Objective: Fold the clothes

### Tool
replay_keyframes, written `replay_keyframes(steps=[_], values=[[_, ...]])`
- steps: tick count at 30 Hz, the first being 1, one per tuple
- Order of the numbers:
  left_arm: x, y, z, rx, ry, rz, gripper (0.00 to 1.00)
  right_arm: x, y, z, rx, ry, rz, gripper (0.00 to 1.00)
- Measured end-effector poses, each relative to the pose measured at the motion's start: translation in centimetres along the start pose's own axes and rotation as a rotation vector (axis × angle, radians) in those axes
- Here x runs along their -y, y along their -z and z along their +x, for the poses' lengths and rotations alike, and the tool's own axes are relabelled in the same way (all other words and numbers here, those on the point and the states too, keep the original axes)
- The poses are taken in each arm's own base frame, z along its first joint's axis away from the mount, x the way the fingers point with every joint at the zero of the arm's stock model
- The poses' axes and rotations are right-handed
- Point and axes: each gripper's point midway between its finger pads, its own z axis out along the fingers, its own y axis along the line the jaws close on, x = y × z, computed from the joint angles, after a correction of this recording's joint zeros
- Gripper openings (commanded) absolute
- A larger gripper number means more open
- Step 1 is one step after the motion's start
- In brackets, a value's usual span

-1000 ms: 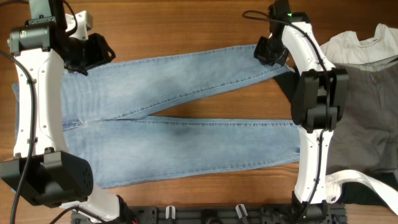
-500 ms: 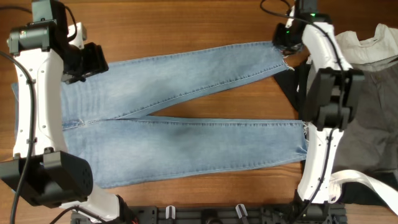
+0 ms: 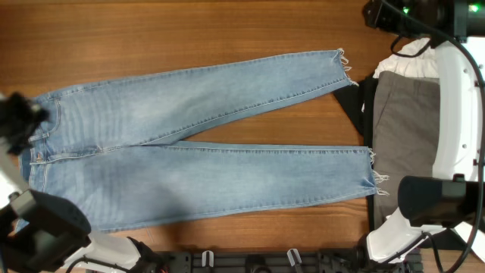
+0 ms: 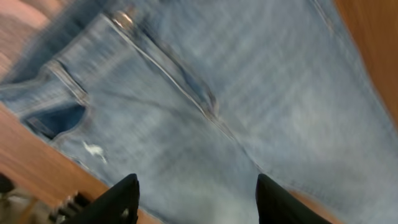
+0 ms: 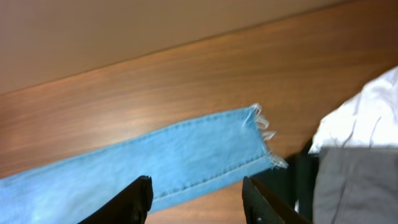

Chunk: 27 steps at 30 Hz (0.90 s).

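**Two claws spread wide, jeans flat on the table**

The light-blue jeans lay across the middle of the overhead frame. The waist was at the left edge, and the legs ran right, splayed in a narrow V w/ bare wood showing btw them. Both frayed hems ended right of centre: the upper one higher in the frame, the lower one just beside the grey trousers. Those sat at the right side, w/ a white top peeking out above them. A black garment lay along their left edge, btw them and the upper hem.

The left claw hung over the waist end. Its cam was blurred but showed a pocket seam and waistband below. The fingers were far apart, nothing btw them. In the overhead view it was only a dark smear at the left edge, beside the waistband.

The right claw was up in the top right corner of the overhead frame, also gaping and gripping nothing. Its cam looked down on the upper leg's frayed hem, w/ the white top, grey trousers and black garment at the lower right of that frame.
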Motion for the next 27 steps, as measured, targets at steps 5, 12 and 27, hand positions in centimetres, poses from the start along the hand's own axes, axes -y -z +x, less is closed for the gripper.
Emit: replay_keyframes(steps=[5, 12, 27], values=[[-0.4, 0.3, -1.9, 0.062, 0.009, 0.042, 0.07, -1.2, -0.7, 1.6, -0.065, -0.017, -0.061, 0.16], [5.0, -0.5, 0.0, 0.058, -0.183, 0.067, 0.15, -7.3, -6.5, 9.2, -0.301, 0.107, -0.195, 0.09], [-1.2, -5.7, -1.0, 0.006, 0.071, 0.044, 0.04, -8.9, -11.6, 15.0, -0.429, 0.136, -0.214, 0.35]])
